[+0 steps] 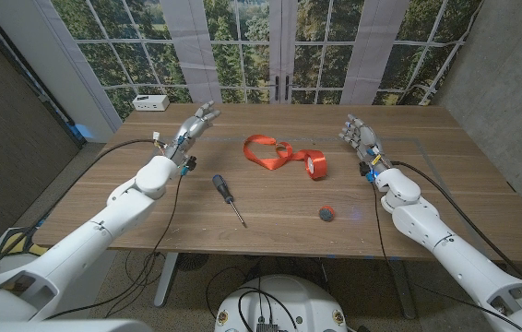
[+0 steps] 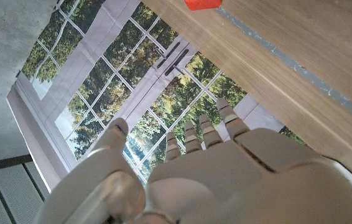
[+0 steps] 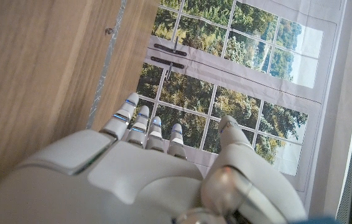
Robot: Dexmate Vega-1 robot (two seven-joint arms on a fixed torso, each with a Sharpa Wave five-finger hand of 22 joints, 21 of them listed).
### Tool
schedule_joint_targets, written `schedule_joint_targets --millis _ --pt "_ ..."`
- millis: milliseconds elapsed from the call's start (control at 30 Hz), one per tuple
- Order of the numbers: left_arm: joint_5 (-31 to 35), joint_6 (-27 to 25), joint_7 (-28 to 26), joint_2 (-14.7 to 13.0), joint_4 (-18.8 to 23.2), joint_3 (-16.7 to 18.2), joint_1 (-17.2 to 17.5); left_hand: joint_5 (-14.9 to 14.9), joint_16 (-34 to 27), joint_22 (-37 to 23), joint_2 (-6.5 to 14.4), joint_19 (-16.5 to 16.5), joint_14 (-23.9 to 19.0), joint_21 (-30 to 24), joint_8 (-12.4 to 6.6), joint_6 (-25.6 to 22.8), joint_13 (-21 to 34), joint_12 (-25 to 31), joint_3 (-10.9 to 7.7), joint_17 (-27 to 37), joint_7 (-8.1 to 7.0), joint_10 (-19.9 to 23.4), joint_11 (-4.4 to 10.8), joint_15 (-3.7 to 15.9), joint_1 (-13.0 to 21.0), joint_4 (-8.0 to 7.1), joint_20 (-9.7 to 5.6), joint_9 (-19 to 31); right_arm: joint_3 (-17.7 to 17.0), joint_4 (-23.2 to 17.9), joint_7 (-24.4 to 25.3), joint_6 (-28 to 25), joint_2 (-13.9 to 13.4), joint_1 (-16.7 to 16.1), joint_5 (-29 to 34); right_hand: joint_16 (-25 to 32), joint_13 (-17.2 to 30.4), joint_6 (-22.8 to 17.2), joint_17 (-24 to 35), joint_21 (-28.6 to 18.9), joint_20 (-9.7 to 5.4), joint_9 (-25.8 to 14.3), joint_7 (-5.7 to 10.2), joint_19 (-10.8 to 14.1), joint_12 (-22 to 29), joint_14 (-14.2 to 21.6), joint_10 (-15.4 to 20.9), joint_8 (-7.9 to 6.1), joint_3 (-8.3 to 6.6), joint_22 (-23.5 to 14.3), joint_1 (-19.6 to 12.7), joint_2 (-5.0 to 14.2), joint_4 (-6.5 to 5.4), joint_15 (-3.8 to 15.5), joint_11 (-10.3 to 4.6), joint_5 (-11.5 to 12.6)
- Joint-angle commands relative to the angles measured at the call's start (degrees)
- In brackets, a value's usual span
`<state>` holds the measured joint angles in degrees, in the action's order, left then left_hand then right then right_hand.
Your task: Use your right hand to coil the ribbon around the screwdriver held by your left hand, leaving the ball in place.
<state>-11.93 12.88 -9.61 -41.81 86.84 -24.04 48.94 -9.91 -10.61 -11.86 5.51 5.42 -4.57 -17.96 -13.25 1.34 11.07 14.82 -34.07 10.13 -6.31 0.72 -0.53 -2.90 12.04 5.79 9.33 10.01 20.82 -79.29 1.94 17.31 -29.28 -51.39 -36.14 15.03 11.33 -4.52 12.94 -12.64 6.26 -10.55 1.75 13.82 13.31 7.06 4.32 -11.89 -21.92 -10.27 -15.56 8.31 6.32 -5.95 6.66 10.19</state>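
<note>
A lab-like test room: a wooden table (image 1: 427, 184) before a printed forest-window backdrop (image 1: 243, 37) and bare grey walls (image 1: 510, 65).

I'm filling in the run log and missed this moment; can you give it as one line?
left hand open, holds nothing | right hand open | screwdriver lying on table | ribbon uncoiled | ball near front edge | coiling not started

The head camera looks steeply down over the table (image 1: 270, 198), arms entering at 7 and 5 o'clock. Each wrist camera sits close behind its hand, facing the window backdrop (image 2: 157, 112) beyond the table's far edge, which all views share.
</note>
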Motion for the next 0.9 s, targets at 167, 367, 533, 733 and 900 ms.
schedule_joint_targets --millis 167,367,533,733,900 --pt "10.4 -2.6 -2.8 -7.3 7.4 1.5 3.0 0.0 -0.3 -0.2 -0.2 0.3 -0.6 -0.1 0.21 -1.2 0.2 -0.2 -0.05 0.0 -0.09 1.2 0.15 0.07 1.2 1.05 0.37 0.3 0.0 -4.8 3.6 0.6 -0.3 -2.8 1.9 0.2 0.3 -0.8 0.1 0.1 0.5 -0.1 -0.04 0.0 0.0 0.1 0.5 -0.24 -0.21 -0.2 -0.2 0.08 -0.13 -0.47 0.28 0.2" --pt "12.7 -2.8 -1.8 -10.0 9.5 2.3 4.3 0.1 -0.4 -0.2 -0.3 0.4 -0.8 -0.1 0.47 -1.7 0.2 -0.3 0.06 0.0 0.2 1.5 0.1 -0.04 1.5 1.44 0.72 0.3 -0.1 -6.5 5.2 0.6 -0.2 -4.0 2.5 0.2 0.3 -1.0 0.2 0.1 0.51 -0.1 -0.13 0.0 -0.1 0.1 0.5 -0.23 -0.22 -0.2 -0.2 0.08 -0.1 -0.49 0.4 0.2" --pt "13.7 -3.6 -0.6 -12.5 11.4 3.2 5.7 0.1 -0.4 -0.2 -0.4 0.5 -0.9 -0.1 0.66 -1.9 0.3 -0.4 0.13 0.0 0.2 1.7 0.43 0.13 1.7 1.62 0.74 0.3 -0.1 -7.9 6.3 0.5 -0.3 -4.9 3.1 0.2 0.3 -1.2 0.2 0.1 0.52 -0.1 -0.19 0.0 -0.1 0.1 0.7 -0.26 -0.22 -0.2 -0.2 0.07 -0.08 -0.5 0.36 0.2" --pt "15.0 -3.4 0.2 -14.6 12.7 4.2 6.8 0.1 -0.3 -0.2 -0.4 0.5 -0.9 -0.1 0.75 -2.0 0.3 -0.4 0.19 0.0 0.26 1.8 0.44 0.18 1.7 1.68 0.81 0.4 0.1 -9.2 7.2 0.3 -0.2 -5.6 3.7 0.1 0.3 -1.3 0.2 0.1 0.57 -0.1 -0.2 0.0 -0.1 0.1 0.7 -0.22 -0.24 -0.2 -0.3 0.06 -0.03 -0.51 0.3 0.2" --pt "15.7 -3.4 2.7 -17.8 14.7 5.3 8.2 0.1 -0.3 -0.2 -0.5 0.5 -0.9 -0.1 0.89 -2.0 0.3 -0.5 0.25 0.1 0.32 1.8 0.33 0.18 1.7 1.74 0.8 0.4 0.3 -10.8 8.5 -0.3 -0.4 -6.2 4.7 0.1 0.3 -1.4 0.2 0.2 0.59 -0.1 -0.18 0.0 -0.1 0.1 0.8 -0.19 -0.26 -0.2 -0.3 0.08 -0.01 -0.49 0.37 0.2"
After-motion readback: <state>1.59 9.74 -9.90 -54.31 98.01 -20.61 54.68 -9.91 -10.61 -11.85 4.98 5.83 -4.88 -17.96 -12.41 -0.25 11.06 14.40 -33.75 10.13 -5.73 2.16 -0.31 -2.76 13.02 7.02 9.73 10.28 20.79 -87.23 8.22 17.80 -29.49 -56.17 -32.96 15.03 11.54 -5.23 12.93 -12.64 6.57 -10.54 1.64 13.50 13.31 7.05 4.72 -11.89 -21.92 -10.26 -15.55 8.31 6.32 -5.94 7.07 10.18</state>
